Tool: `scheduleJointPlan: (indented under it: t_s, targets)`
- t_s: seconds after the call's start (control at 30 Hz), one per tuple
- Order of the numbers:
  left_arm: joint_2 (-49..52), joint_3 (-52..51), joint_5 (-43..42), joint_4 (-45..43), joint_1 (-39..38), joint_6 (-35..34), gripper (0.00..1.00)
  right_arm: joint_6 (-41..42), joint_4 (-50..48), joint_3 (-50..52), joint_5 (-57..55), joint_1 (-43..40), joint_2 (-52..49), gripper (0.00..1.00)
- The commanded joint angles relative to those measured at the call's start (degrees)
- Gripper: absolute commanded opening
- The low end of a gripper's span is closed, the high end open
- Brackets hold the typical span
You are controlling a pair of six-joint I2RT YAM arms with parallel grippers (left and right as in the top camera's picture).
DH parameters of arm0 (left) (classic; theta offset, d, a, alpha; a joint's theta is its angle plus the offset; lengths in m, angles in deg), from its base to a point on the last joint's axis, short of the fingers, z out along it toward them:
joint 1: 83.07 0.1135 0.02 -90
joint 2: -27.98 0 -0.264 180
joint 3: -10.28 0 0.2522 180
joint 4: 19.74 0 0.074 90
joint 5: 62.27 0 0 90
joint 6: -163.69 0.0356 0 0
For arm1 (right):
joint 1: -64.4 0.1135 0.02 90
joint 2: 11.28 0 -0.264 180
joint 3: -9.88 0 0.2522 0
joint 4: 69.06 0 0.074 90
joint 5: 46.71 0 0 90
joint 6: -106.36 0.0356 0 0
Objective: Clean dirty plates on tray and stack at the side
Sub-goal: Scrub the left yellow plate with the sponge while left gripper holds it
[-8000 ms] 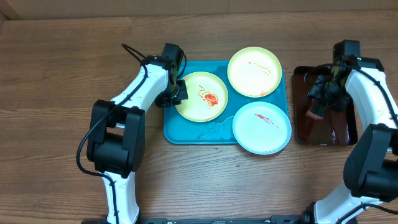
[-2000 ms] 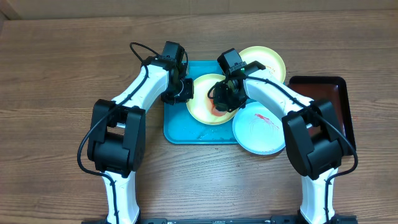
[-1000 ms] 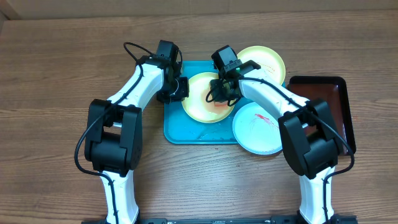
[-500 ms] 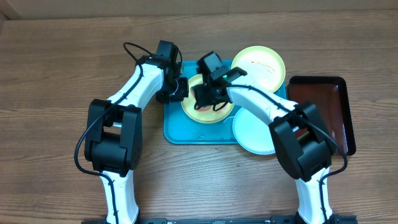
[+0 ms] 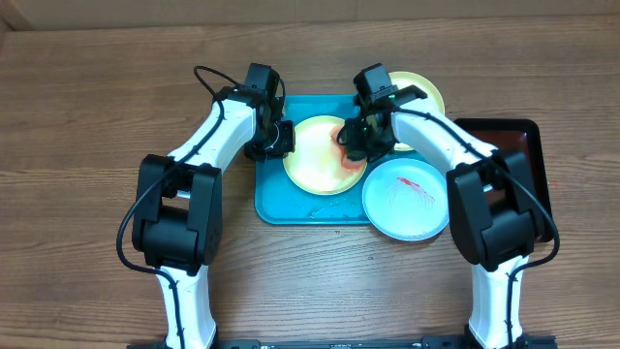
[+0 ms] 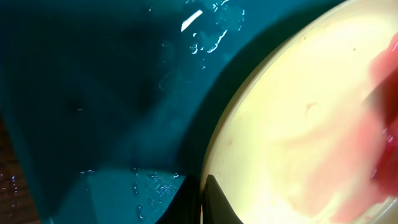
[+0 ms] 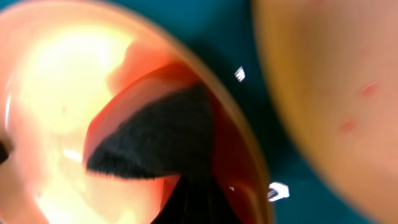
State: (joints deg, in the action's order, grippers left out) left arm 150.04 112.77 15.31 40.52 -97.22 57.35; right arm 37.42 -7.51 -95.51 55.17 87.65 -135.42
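Reaching in from the left, the left gripper (image 5: 275, 139) sits at the left rim of the near cream plate (image 5: 312, 165), which lies in the left half of the blue tray (image 5: 281, 201) on the wooden table (image 5: 87, 116). In the left wrist view two dark fingertips stand at that rim, beside wet tray floor dotted with water drops (image 6: 211, 37). Whether the jaws pinch the rim or merely stand at it cannot be told. The plate's face there shows a pale pink wash towards its right side.

Over the right part of the same plate hangs the right gripper (image 5: 355, 139), closed on a red sponge (image 5: 347, 158) that presses on the plate's surface. The blurred right wrist view shows red material bunched around a black fingertip (image 7: 155, 146).

Behind the right arm, in the tray's far right corner, lies the far cream plate (image 5: 428, 93), partly hidden. In the near right corner lies the pale blue plate (image 5: 397, 211), overhanging the tray's edge, with a red sauce smear (image 5: 411, 184) on it.

Furthest right, on the table just beside the blue tray, lies a dark red-brown tray (image 5: 535, 160), its left side covered by the right arm
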Motion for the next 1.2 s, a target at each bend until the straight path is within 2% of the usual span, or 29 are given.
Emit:
scheduleJointPlan:
  t_s: [0.0, 0.23, 0.37, 0.57, 0.77, 0.9, 1.03, 1.17]
  targets:
    - [0.72, -0.39, 0.15, -0.44, 0.28, -0.59, 0.04, 1.73, 1.86, -0.28, 3.45, 4.9, -0.39, 0.04]
    - [0.72, -0.39, 0.11, -0.66, 0.26, -0.61, 0.04, 4.98, -2.36, -0.26, 2.05, 11.08, -0.39, 0.04]
    - [0.72, -0.39, 0.09, -0.46, 0.26, -0.59, 0.04, 9.05, -8.09, -0.24, -2.54, 10.95, -0.39, 0.04]
    - [0.72, -0.39, 0.13, -0.48, 0.33, -0.59, 0.04, 9.46, -14.34, -0.26, -10.16, 7.52, -0.39, 0.04]
    - [0.72, -0.39, -0.13, -0.59, 0.33, -0.63, 0.04, 9.4, -6.95, -0.37, -9.79, 2.38, -0.39, 0.04]
    - [0.72, -0.39, -0.11, -0.79, 0.33, -0.61, 0.04, 8.72, -0.2, -0.37, -3.67, 1.51, -0.39, 0.04]
    - [0.72, -0.39, -0.11, -1.09, 0.33, -0.61, 0.04, 7.34, 4.33, -0.35, 2.36, 3.96, -0.39, 0.04]
    - [0.72, -0.39, -0.13, -1.36, 0.33, -0.61, 0.04, 7.72, 3.52, -0.28, 2.82, 8.59, -0.39, 0.04]
